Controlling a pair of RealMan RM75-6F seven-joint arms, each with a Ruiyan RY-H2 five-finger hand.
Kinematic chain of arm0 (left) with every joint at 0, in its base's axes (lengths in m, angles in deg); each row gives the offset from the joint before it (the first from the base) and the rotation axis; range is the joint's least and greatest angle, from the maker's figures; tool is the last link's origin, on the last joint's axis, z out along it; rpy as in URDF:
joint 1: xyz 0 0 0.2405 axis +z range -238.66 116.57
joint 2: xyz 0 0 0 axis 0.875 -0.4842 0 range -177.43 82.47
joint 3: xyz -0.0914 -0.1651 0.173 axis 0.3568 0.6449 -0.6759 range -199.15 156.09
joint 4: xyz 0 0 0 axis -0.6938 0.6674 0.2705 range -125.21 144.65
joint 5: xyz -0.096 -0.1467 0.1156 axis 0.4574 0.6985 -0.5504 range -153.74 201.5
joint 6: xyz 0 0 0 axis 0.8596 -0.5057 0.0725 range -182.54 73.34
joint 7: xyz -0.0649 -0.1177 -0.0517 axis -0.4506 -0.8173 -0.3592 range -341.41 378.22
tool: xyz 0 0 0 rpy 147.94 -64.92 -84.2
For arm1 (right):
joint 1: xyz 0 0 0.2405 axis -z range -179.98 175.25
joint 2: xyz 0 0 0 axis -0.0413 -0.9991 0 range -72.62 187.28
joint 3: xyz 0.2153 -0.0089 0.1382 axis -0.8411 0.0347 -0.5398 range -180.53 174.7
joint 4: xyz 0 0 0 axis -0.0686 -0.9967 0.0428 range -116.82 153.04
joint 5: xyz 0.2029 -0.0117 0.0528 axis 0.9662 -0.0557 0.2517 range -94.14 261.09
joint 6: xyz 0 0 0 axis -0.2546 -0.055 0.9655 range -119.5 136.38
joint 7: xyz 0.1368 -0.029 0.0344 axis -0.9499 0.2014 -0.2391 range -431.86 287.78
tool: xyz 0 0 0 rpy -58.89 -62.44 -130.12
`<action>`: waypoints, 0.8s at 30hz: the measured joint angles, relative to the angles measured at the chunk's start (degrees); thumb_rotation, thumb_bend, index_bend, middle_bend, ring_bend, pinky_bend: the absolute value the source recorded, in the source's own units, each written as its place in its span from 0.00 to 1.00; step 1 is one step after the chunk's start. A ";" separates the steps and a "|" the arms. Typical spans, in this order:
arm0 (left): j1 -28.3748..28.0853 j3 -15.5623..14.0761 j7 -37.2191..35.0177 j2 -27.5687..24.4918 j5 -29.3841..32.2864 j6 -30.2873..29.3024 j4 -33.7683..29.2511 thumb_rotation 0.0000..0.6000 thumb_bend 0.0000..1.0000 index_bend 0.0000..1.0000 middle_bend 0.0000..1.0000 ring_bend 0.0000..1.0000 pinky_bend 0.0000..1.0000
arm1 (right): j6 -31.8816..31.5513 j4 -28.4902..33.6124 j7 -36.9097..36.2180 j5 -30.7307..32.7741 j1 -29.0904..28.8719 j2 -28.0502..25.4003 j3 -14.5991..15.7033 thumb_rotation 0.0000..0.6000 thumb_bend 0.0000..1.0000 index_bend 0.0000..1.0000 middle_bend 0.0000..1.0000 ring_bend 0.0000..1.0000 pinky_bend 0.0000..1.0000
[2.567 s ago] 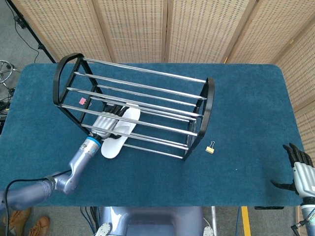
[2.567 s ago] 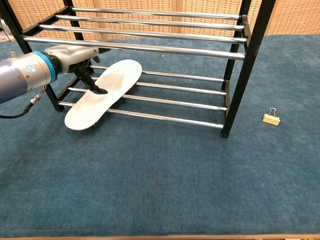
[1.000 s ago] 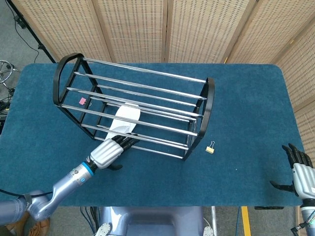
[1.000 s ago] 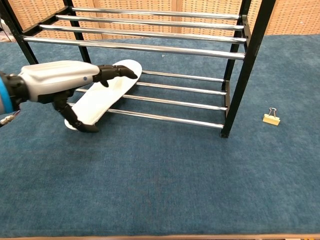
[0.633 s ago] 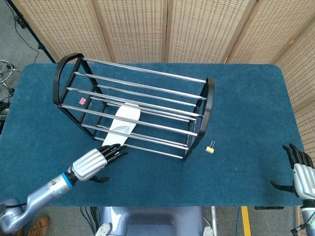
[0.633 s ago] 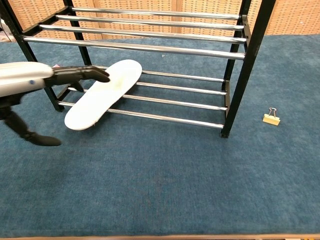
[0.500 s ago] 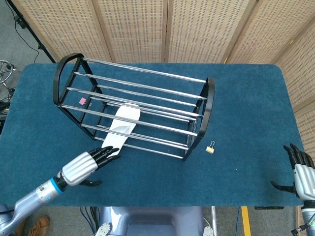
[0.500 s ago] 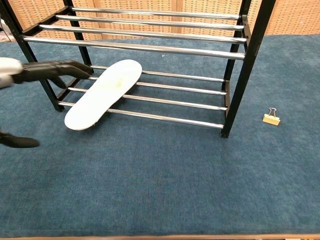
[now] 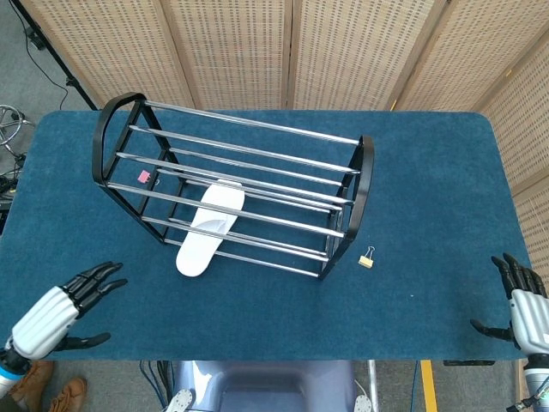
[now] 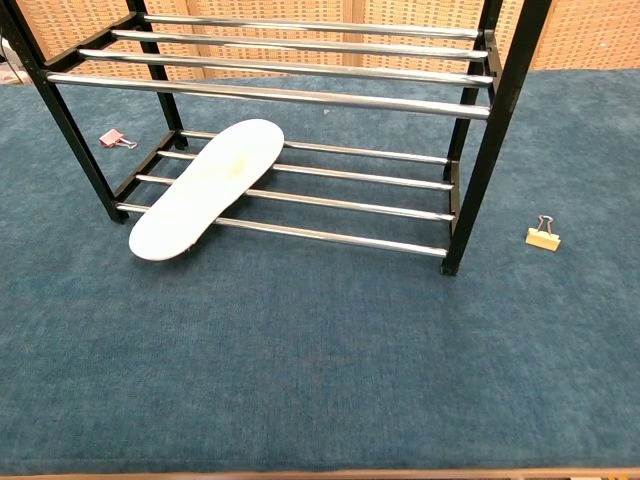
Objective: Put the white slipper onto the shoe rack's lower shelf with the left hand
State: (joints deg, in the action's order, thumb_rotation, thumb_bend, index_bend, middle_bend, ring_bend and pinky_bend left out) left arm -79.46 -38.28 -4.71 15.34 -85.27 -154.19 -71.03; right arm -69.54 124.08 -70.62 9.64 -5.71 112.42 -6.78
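The white slipper [image 9: 208,227] [image 10: 206,187] lies slantwise on the lower bars of the black shoe rack [image 9: 364,184] [image 10: 492,130]. Its heel end sticks out past the front bar toward the table's near side. My left hand [image 9: 60,311] is at the table's near left corner, fingers spread, holding nothing, well away from the slipper. My right hand [image 9: 524,302] hovers at the near right edge with its fingers apart and empty. Neither hand appears in the chest view.
A yellow binder clip [image 9: 367,257] [image 10: 542,236] lies on the blue cloth right of the rack. A pink binder clip [image 9: 143,176] [image 10: 112,138] lies behind the rack's left end. Wicker screens stand behind the table.
My left hand has let go of the slipper and drawn back from the rack to the near left corner, leaving the chest view. The slipper stays on the lower bars.
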 measured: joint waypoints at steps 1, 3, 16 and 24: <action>0.51 -0.05 0.24 -0.79 1.14 0.18 -1.02 1.00 0.10 0.08 0.00 0.00 0.17 | -0.07 0.01 -0.04 -0.04 0.03 -0.03 -0.01 1.00 0.00 0.00 0.00 0.00 0.00; 1.75 0.05 0.90 -2.49 3.49 0.47 -3.95 1.00 0.10 0.02 0.00 0.00 0.11 | -0.26 0.03 -0.21 -0.20 0.08 -0.07 -0.06 1.00 0.00 0.00 0.00 0.00 0.00; 11.21 5.79 10.83 -5.92 21.18 0.78 -16.61 1.00 0.02 0.00 0.00 0.00 0.00 | -8.62 -3.90 1.78 -5.50 1.41 2.91 -0.98 1.00 0.00 0.00 0.00 0.00 0.00; 12.70 8.72 14.58 -6.51 24.19 4.40 -18.63 1.00 0.02 0.00 0.00 0.00 0.00 | -12.62 -6.53 4.53 -8.83 2.57 5.52 -1.43 1.00 0.00 0.00 0.00 0.00 0.00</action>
State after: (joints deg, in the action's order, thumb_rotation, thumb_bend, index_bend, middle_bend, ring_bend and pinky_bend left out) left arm -66.76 -29.56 9.87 8.83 -61.07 -149.79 -89.66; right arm -82.16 117.55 -66.10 0.81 -3.14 117.94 -8.20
